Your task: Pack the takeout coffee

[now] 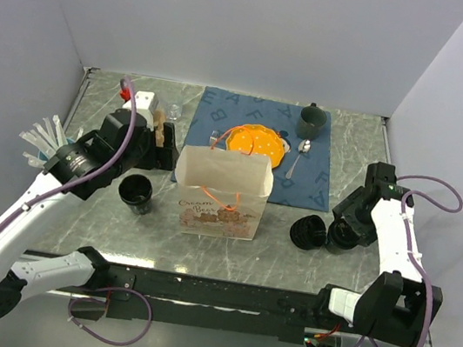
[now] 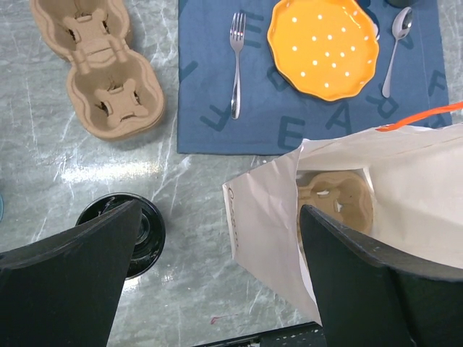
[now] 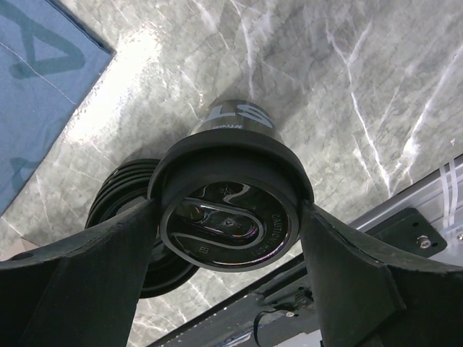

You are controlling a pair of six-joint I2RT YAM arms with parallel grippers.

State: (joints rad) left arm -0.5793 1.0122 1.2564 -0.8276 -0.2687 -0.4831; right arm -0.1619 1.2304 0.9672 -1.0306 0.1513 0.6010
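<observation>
the right pincer [image 3: 228, 211] fills the front of its own view. its two fingers stand on either side of the coffee [image 3: 231, 181], level with the lid that sits on the cup. they look to be right at the lid's rim, but i cannot tell whether they press on it or only bracket it. taking the cup there, at its widest and stiffest part, seems meant to keep the thin wall from buckling and the drink upright. the coffee stands on the table [image 1: 287, 270] to the right of the bag [image 1: 216, 213], well apart from it. a stack of lids [image 3: 119, 210] lies just beside it, on the side toward the bag.

the bag stands upright with its mouth open and a carrier [image 2: 336, 196] at its bottom, so a seat for the cup looks ready. the left pincer [image 2: 221, 210] hangs above the table just left of the bag, fingers wide apart and holding nothing. from there it could probably steady the bag's wall. an open cup [image 2: 148, 230] stands left of the bag, partly under one left finger. spare carriers [image 2: 101, 72] lie behind the bag, to its left.

the step in hand looks like the grasp. the lift over to the bag is not yet begun, and it will need the cup kept level and clear of the orange handle [image 2: 427, 116].
</observation>
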